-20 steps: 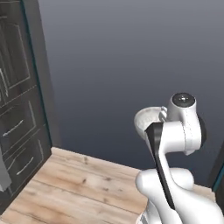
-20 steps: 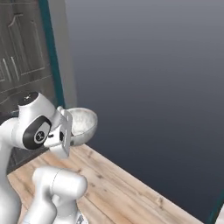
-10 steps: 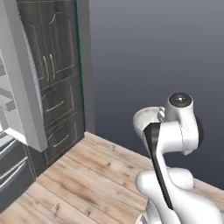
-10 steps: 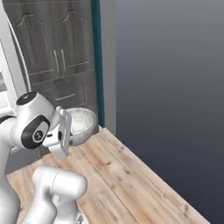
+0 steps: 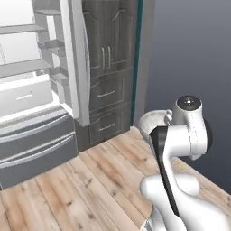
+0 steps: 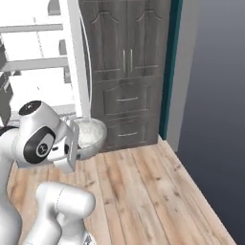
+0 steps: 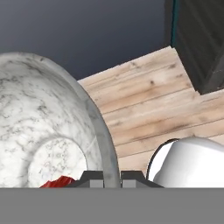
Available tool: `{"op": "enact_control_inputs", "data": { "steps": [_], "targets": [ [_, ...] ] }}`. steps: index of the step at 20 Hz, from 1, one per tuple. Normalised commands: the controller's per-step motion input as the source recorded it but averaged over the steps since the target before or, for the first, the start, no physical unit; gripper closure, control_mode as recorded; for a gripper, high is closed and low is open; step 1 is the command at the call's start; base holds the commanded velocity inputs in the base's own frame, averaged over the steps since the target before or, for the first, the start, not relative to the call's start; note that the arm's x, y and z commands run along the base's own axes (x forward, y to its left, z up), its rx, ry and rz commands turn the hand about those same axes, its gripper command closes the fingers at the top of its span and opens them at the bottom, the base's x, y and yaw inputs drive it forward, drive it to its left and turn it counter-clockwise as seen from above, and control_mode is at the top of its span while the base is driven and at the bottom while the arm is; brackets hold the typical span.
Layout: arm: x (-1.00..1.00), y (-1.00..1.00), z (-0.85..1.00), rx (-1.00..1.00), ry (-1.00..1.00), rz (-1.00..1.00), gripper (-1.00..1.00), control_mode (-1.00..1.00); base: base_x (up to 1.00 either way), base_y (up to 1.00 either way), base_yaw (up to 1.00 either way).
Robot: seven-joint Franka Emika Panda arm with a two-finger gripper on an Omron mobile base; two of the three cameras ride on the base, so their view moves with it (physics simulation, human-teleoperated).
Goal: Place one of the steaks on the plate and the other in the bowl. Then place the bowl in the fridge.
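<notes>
I see my white arm at the lower left holding up the bowl (image 6: 91, 135). It is round and pale grey. The bowl sits in front of the open fridge (image 6: 43, 72), which has white shelves inside. Next to the fridge are dark cabinets (image 6: 127, 76) with 2 doors and 2 drawers. The floor (image 6: 148, 191) is light wood.

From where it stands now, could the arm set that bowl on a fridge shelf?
Probably not yet. The claw is shut on the bowl close to the robot's body, and the open fridge stands off to one side across bare wood floor. Nothing blocks the way.
</notes>
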Motion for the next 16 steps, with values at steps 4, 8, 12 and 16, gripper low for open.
{"op": "enact_control_inputs", "data": {
  "steps": [4,8,12,16],
  "targets": [
    [0.0,0.0,0.0,0.0,0.0,0.0,1.0,1.0,-0.11,0.05,0.58],
    [0.0,0.0,0.0,0.0,0.0,0.0,1.0,1.0,0.05,0.41,0.43],
    [0.0,0.0,0.0,0.0,0.0,0.0,1.0,1.0,0.04,0.54,0.33],
    [0.0,0.0,0.0,0.0,0.0,0.0,1.0,1.0,0.16,0.73,0.26]
  ]
}}
